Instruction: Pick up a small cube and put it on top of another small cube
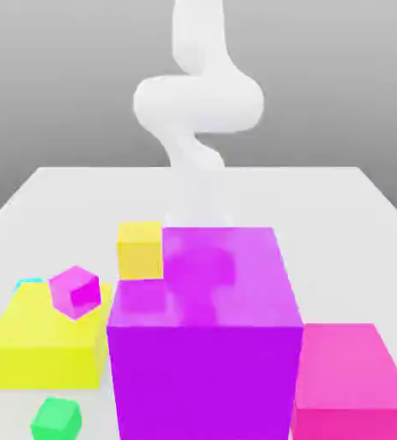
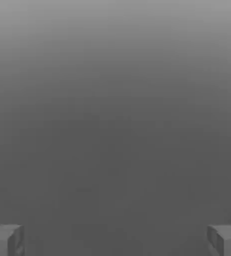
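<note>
My gripper (image 2: pixel 115 241): fingers wide apart, nothing between them. Cyan cube (image 1: pixel 29 280) mostly hidden behind the yellow block (image 1: pixel 49 335), toward the exterior view's left.

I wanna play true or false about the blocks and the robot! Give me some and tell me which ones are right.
1. The gripper is open. True.
2. The green cube is bigger than the purple cube. False: the purple cube is much bigger than the green cube.
3. A bit of the cyan cube peeks out from behind the big yellow block. True.
4. The gripper is holding the green cube. False: it holds nothing.
</note>
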Controlling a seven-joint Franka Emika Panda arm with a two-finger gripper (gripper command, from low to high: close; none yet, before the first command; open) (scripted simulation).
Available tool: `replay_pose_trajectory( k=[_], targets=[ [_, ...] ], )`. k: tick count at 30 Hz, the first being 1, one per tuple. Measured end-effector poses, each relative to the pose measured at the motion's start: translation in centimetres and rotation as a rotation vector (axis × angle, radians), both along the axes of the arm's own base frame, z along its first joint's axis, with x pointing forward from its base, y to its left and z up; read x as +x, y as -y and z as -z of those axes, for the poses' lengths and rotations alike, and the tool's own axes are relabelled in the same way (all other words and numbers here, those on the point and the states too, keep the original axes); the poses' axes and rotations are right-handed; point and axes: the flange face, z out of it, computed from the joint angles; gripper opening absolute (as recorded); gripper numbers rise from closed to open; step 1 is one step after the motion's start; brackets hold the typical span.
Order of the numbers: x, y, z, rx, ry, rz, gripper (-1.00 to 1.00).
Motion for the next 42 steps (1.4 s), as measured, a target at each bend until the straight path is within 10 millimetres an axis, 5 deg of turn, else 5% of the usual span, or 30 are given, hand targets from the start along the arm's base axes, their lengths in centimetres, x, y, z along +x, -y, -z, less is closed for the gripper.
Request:
replay_pose_trajectory(
  k=[6,12,19,26,36,37,42],
  targets=[
    [3.6,9.2,11.4,-0.062,-0.169,-0.024,0.00],
    [2.3,17.5,23.0,-0.092,-0.334,-0.054,0.00],
    [-4.4,24.8,35.8,-0.091,-0.522,-0.099,0.00],
    [-15.6,28.5,46.4,-0.049,-0.706,-0.148,0.00],
    [-17.0,28.5,53.8,-0.048,-0.734,-0.169,0.00],
    [-17.0,28.5,54.2,-0.046,-0.733,-0.169,-1.00],
    [-17.0,28.4,54.3,-0.044,-0.732,-0.170,-1.00]
  ],
)
